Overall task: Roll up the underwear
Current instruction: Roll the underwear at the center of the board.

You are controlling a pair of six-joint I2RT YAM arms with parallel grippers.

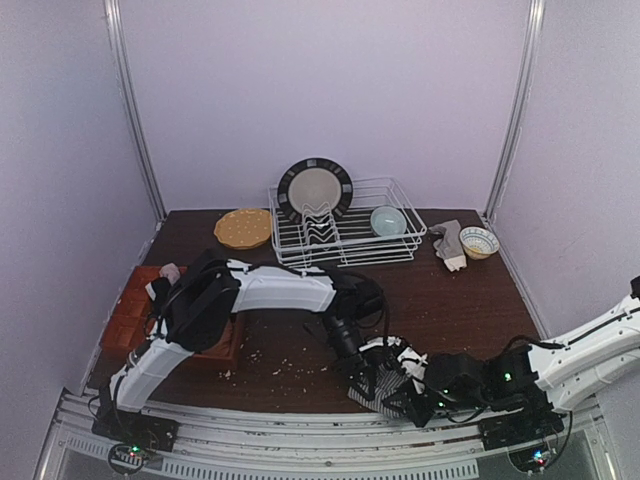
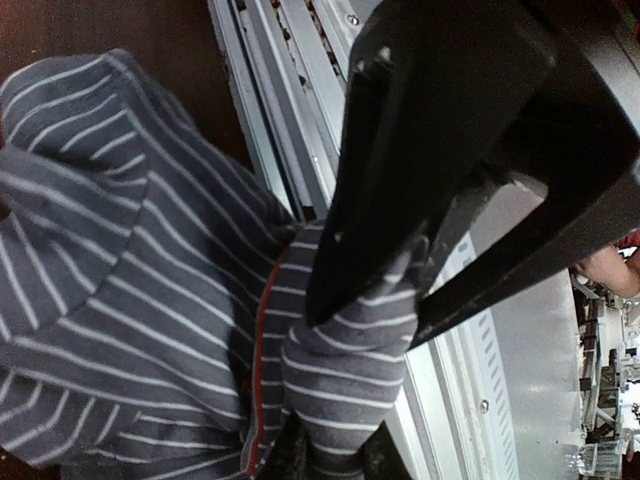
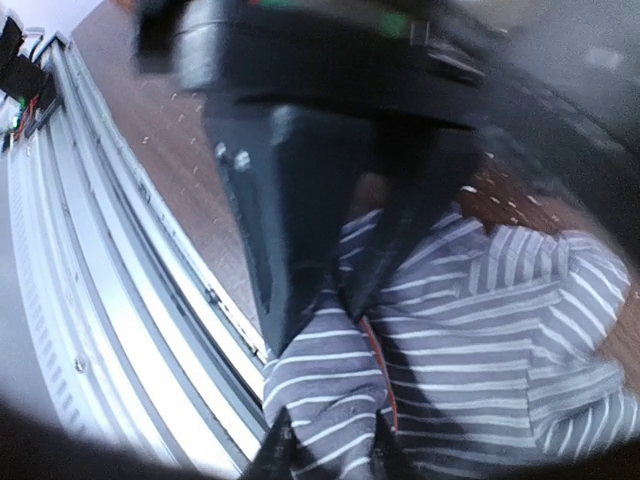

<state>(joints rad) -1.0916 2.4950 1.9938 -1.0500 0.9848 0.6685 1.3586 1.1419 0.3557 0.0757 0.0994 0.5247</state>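
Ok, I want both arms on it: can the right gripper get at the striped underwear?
Probably yes: the right gripper seems to pinch a fold of the striped underwear, nothing between.

- White wire dish rack (image 1: 345, 240) holding an upright dark-rimmed plate (image 1: 314, 188) and a pale blue bowl (image 1: 388, 220).
- Yellow dish (image 1: 243, 228) left of it.
- Small patterned bowl (image 1: 479, 242) to its right.
- Red tray (image 1: 128, 315) at the brown table's (image 1: 470, 300) left edge.
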